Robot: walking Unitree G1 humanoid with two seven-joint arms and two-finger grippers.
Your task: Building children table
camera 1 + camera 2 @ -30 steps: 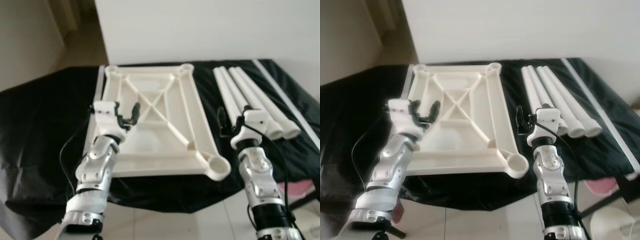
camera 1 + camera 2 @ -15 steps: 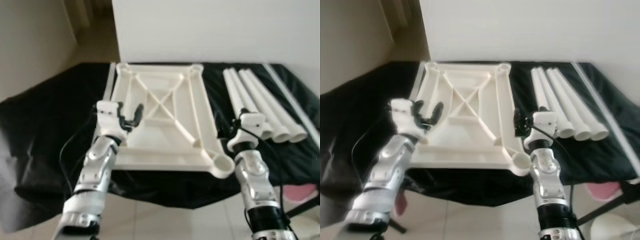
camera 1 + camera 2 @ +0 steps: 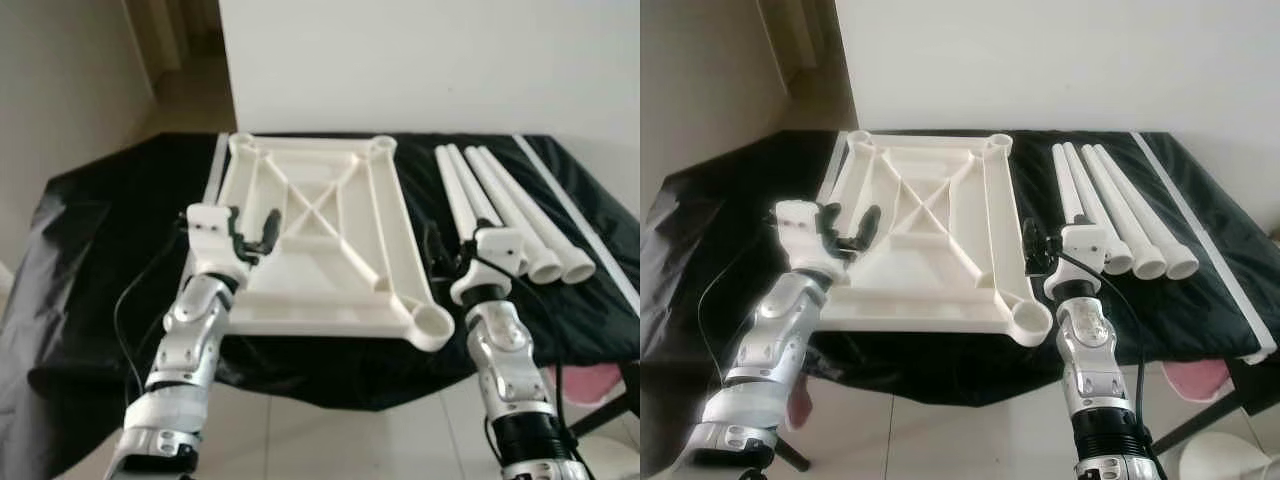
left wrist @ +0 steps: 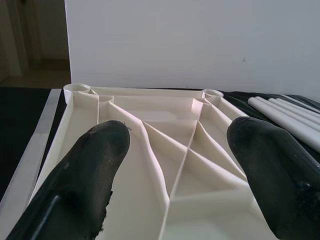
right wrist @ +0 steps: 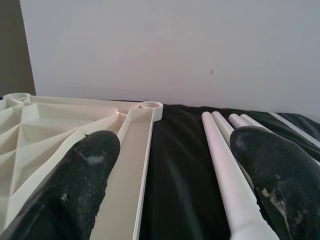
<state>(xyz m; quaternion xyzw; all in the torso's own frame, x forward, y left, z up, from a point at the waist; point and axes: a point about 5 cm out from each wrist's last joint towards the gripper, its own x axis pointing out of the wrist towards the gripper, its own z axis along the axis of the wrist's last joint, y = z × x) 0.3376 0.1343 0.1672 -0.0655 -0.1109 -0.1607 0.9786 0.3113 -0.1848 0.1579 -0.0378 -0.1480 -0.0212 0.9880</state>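
Since the earlier frames the whole scene has shifted in the head views, which is the camera moving; both arms keep much the same pose over the table parts.

A white plastic tabletop (image 3: 320,235) lies upside down on a black cloth (image 3: 90,240), filling the centre of the left eye view. Its underside shows crossed ribs and a round leg socket (image 3: 432,322) at the lower right corner, with more sockets at the top corners. To the right of it, in the right-centre of the frame, four white table legs (image 3: 505,210) lie side by side on the cloth, their open ends toward the camera. A thin pale strip (image 3: 575,220) runs diagonally along the cloth just right of the legs. A white wall (image 3: 420,60) stands behind.

The left gripper (image 3: 252,232) sits at centre-left of the frame, over the tabletop's left edge. In the left wrist view its two black fingers (image 4: 85,175) stand wide apart with nothing between them, the ribbed underside beyond.

The right gripper (image 3: 440,255) sits at lower right of centre, between the tabletop's right edge and the legs. Its fingers (image 5: 75,190) are likewise spread and empty in the right wrist view.
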